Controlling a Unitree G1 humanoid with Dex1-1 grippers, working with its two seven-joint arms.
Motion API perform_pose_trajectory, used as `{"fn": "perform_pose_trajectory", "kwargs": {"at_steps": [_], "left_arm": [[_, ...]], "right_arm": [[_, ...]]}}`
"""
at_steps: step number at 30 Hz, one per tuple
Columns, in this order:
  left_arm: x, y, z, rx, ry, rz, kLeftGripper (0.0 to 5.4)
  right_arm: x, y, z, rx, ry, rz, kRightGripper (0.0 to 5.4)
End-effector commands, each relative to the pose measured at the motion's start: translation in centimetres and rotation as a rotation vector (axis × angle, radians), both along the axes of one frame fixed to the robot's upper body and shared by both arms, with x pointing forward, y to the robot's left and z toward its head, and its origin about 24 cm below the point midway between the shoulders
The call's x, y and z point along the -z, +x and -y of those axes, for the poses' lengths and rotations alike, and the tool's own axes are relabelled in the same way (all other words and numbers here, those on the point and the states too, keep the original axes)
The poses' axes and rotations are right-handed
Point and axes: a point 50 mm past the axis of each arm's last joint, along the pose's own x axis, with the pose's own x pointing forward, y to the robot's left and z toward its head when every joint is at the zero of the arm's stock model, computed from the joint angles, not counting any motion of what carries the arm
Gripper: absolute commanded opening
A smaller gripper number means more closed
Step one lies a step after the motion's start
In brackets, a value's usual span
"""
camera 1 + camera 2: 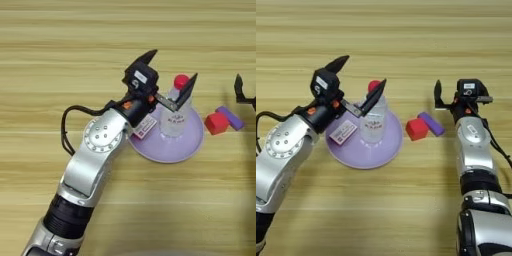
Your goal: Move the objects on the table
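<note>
Silver arms, black cables, black tool fingers [337, 64], seemingly orange-trimmed wrists.

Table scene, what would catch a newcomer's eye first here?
The left gripper, fingers spread wide, reaching in over the lilac plate toward the red-capped water bottle standing on it. Just right of the plate, a red cube and a purple block touch, with the right gripper idle beside them.

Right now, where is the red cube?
The red cube lies on the table right of the plate, touching the purple block, near the right gripper.
</note>
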Motion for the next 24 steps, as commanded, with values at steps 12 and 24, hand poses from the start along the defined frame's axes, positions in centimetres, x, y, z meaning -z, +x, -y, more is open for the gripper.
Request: {"fn": "perform_pose_trajectory", "kwargs": {"at_steps": [12, 24], "left_arm": [[2.3, 1.6, 0.5, -0.001, 0.073, -0.031, 5.40], [6.8, 3.3, 2.1, 0.020, 0.121, -0.206, 5.40]], "right_arm": [[-0.3, 0.3, -0.4, -0.007, -0.008, 0.016, 5.37], [-0.4, 0.3, -0.6, -0.009, -0.006, 0.017, 5.37]]}}
